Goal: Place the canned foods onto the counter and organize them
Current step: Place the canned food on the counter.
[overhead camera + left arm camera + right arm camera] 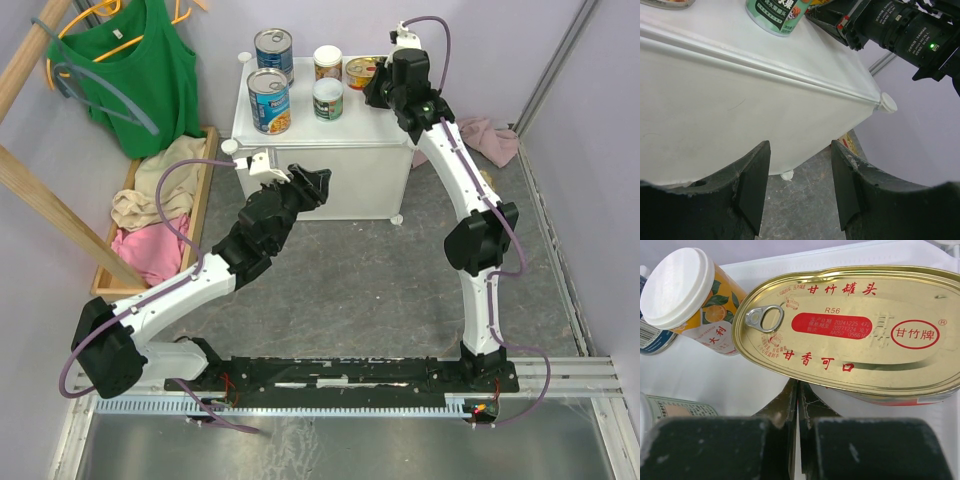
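The white counter (330,170) carries two tall blue-labelled cans (273,50) (269,100), two small white-topped cans (328,62) (328,98) and one gold oval tin (360,72). The second gold tin is partly in view on the floor, right of the counter. My right gripper (377,90) is shut, and its tips (798,386) touch the near rim of the gold tin (855,325), beside a white-topped can (687,295). My left gripper (312,186) is open and empty in front of the counter's front wall (715,110). It shows in the left wrist view (800,146) below a green-labelled can (775,15).
A wooden tray of clothes (205,175) stands left of the counter, with a green top on a hanger (140,70) above it. A pink cloth (490,140) lies on the floor at the right. Wooden beams (60,225) cross the left side.
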Available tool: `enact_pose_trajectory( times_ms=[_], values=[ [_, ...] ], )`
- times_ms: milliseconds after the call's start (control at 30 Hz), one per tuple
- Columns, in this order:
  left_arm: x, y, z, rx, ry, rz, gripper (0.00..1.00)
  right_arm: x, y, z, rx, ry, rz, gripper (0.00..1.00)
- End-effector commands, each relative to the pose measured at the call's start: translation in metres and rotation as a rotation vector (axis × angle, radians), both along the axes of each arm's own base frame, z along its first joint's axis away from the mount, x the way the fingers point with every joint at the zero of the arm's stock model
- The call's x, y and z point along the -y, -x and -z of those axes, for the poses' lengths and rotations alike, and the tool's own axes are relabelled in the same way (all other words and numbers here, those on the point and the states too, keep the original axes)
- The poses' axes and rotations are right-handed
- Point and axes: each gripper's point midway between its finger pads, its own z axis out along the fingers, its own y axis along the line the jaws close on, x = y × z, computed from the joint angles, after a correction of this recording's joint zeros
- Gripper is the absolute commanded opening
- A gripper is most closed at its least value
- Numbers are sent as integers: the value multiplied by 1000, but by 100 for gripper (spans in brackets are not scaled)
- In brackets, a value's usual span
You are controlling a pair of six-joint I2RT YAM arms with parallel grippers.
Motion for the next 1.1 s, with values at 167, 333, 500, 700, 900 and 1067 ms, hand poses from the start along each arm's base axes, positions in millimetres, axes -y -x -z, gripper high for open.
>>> enact_pose_trajectory(
  times_ms=[167,333,500,700,900,1067],
  values=[
    [-10,1,-16,59,5,-20,58,18,-4,-21,56,2,55,5],
    [-10,1,-16,57,7,-17,58,31,1,-25,65,-2,80,5],
    [-9,1,-16,57,10,-11,58,43,3,-30,71,-5,106,5],
    [-8,1,-15,52,14,-7,58,55,4,-32,74,-11,125,4],
    [-5,1,-14,49,17,-1,57,59,5,-32,74,-16,124,4],
    [-6,0,-15,48,19,-4,58,56,11,-34,66,-23,101,5]
  ],
)
